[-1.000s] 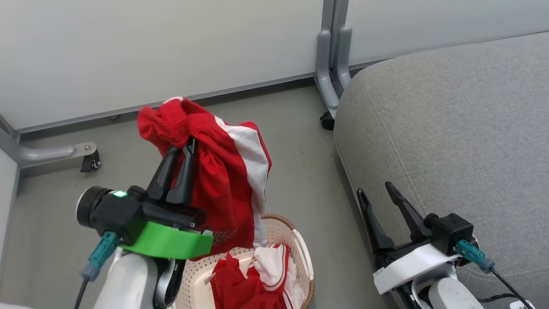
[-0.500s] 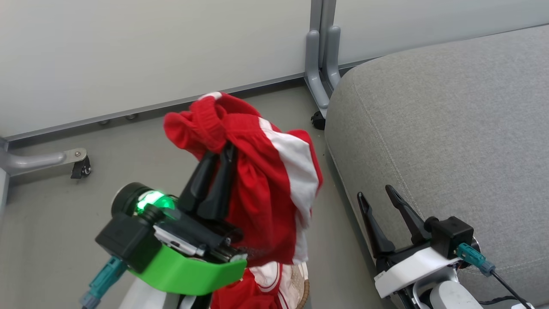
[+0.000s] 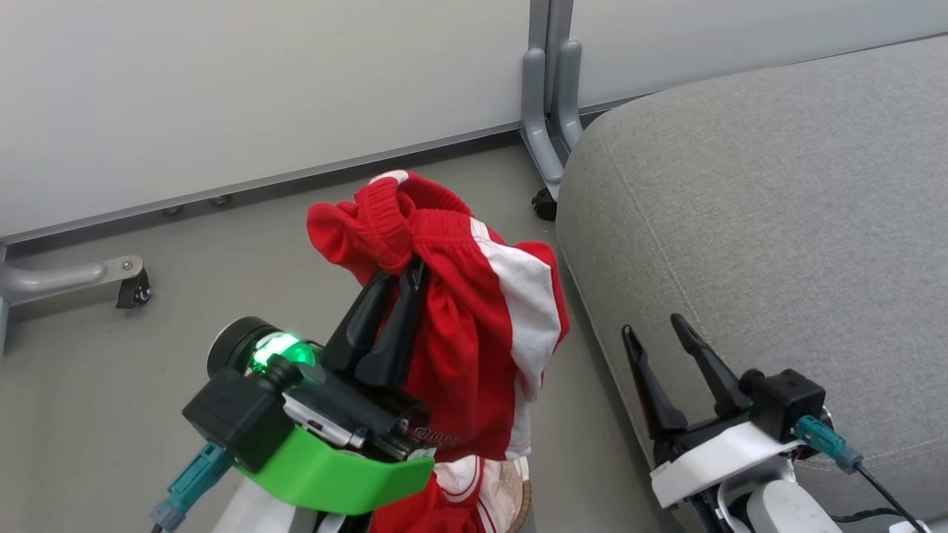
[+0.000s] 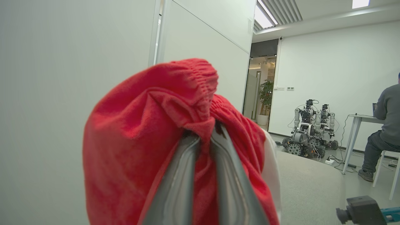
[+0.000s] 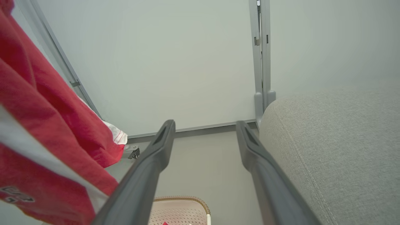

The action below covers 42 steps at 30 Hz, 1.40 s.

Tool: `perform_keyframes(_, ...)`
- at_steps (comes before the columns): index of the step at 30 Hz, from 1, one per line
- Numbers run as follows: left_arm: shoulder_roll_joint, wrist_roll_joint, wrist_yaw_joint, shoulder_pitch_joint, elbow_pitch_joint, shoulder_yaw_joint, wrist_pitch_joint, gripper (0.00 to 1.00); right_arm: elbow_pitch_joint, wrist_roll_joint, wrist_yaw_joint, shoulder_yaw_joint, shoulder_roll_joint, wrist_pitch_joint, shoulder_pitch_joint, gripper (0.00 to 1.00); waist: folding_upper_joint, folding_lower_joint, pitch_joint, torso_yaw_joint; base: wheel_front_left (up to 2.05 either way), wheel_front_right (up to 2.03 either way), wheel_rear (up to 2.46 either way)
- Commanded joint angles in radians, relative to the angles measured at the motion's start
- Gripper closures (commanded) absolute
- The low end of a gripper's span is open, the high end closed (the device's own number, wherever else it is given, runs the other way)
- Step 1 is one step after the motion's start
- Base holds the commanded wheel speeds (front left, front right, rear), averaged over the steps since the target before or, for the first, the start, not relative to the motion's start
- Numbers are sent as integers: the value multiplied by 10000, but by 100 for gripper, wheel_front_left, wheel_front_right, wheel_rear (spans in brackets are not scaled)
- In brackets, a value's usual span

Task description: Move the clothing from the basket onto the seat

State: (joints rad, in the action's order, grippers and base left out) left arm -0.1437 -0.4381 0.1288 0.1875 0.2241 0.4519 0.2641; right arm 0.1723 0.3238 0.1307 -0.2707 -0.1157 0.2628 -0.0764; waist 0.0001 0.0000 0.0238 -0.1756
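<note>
A red garment (image 3: 474, 318) with a white panel and ribbed waistband hangs in the air from my left gripper (image 3: 404, 270), which is shut on its bunched waistband (image 4: 175, 103). It hangs above the basket (image 3: 518, 492), whose brown rim peeks out below with more red and white clothing (image 3: 452, 496) inside. The grey seat (image 3: 778, 222) lies to the right, a narrow strip of floor away from the hanging garment. My right gripper (image 3: 652, 332) stands open and empty over the seat's left edge. In the right wrist view the red garment (image 5: 43, 131) hangs at left and the basket rim (image 5: 181, 200) shows below the fingers (image 5: 156, 156).
A white partition wall with a grey post and foot (image 3: 544, 111) stands behind. A castor leg (image 3: 89, 277) sits at left on the grey floor. In the left wrist view, other robots (image 4: 307, 131) and a seated person (image 4: 382, 137) are far across the room.
My left gripper has carried the red garment up and to the right, toward the seat. The gripper and garment have moved in front, so the basket is now mostly hidden. The right gripper has stayed open.
</note>
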Motion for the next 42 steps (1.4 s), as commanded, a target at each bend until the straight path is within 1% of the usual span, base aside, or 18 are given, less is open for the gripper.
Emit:
perform_keyframes(1, -76, -47, 31, 162, 32, -30, 5, 100, -43, 61, 1, 111, -68, 31, -98, 0, -1, 0, -5, -6, 0, 0, 0)
perform_keyframes(5, -108, -45, 31, 175, 27, -49, 5, 100, -217, 387, 1, 144, -191, 31, -181, 0, -1, 0, -11, -49, 0, 0, 0)
perform_keyframes(8, -118, -52, 32, 189, 12, -60, 5, 100, -492, 714, 1, -97, -541, 31, -304, 0, -1, 0, -24, -79, 0, 0, 0)
perform_keyframes(11, -209, 34, 32, 261, -23, 57, 5, 100, -1005, 1239, 1, -805, -970, 31, -365, 0, -1, 0, -29, -85, 0, 0, 0)
perform_keyframes(14, -278, 24, 32, 348, -45, 109, 5, 100, -1786, 1821, 1, -1831, -1755, 31, -496, 0, -1, 0, -35, -96, 0, 0, 0)
perform_keyframes(16, -340, 32, 32, 392, -48, 100, 5, 100, -2193, 1931, 1, -2454, -2300, 31, -554, 0, -1, 0, -38, -107, 0, 0, 0)
perform_keyframes(19, -419, 57, 32, 422, -54, 96, 5, 100, -2724, 2110, 1, -3260, -2938, 31, -693, 0, -1, 0, -44, -124, 0, 0, 0)
perform_keyframes(21, -536, 112, 32, 525, -72, 229, 5, 100, -2946, 2133, 1, -3790, -3338, 31, -830, 0, -1, 0, -39, -131, 0, 0, 0)
perform_keyframes(24, -621, 104, 32, 634, -73, 375, 5, 100, -3064, 1981, 1, -4493, -3761, 31, -1117, 0, -1, 0, -47, -128, 0, 0, 0)
perform_keyframes(31, -851, 239, 32, 875, -11, 863, 5, 100, -2827, 1898, 1, -5284, -3994, 31, -1929, 0, -1, 0, -80, -36, 0, 0, 0)
perform_keyframes(35, -861, 302, 32, 967, -21, 1152, 5, 100, -2669, 1656, 1, -6038, -4184, 31, -2496, 0, -1, 0, -93, 57, 0, 0, 0)
perform_keyframes(38, -789, 313, 32, 1006, -73, 1311, 5, 100, -2443, 1609, -1, -6482, -4130, 31, -2990, 0, -1, 0, -106, 133, 0, 0, 0)
perform_keyframes(40, -748, 339, 32, 1058, -113, 1409, 5, 100, -2241, 1343, 1, -6809, -4099, 31, -3331, 0, -1, 0, -112, 181, 0, 0, 0)
perform_keyframes(42, -711, 446, 32, 1078, -175, 1477, 5, 100, -2005, 1225, 1, -7049, -3943, 31, -3580, 0, -1, 0, -122, 216, 0, 0, 0)
